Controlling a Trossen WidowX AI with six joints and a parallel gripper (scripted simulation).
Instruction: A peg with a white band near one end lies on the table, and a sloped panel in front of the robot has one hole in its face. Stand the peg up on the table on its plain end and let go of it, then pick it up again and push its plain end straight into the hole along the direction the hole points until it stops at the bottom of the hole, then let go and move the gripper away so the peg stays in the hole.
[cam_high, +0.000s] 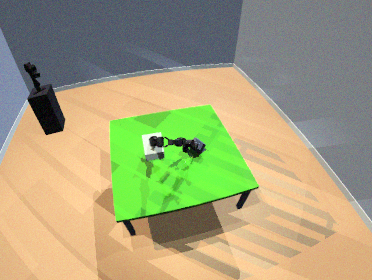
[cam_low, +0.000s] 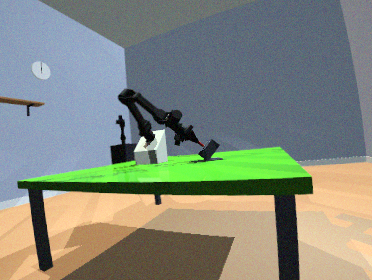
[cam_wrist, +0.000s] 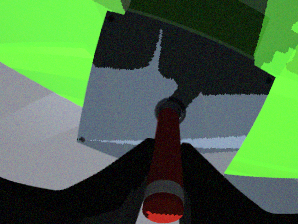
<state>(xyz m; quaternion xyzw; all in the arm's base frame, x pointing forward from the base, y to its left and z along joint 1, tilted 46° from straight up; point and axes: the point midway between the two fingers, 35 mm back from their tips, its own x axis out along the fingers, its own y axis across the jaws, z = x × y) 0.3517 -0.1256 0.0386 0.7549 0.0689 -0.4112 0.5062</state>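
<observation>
The sloped panel (cam_low: 211, 149) (cam_wrist: 120, 105) (cam_high: 201, 143) is dark grey and stands tilted on the table. Its one hole (cam_wrist: 170, 101) has a dark round rim. My gripper (cam_wrist: 167, 148) (cam_low: 199, 141) is shut on the red peg (cam_wrist: 168, 162) (cam_low: 201, 144), around its middle. The grey-white band (cam_wrist: 164, 188) is at the peg's near end, on my side of the fingers. The plain end points at the panel and overlaps the hole's rim in the wrist view. Whether it is inside the hole, and how deep, I cannot tell.
The green table (cam_high: 200, 175) (cam_low: 240, 170) carries the arm's white base block (cam_high: 148, 145) (cam_low: 159, 148), behind the gripper. Shadows of the arm fall over the panel face. A black pedestal (cam_high: 46, 110) with another arm on it stands on the floor away from the table.
</observation>
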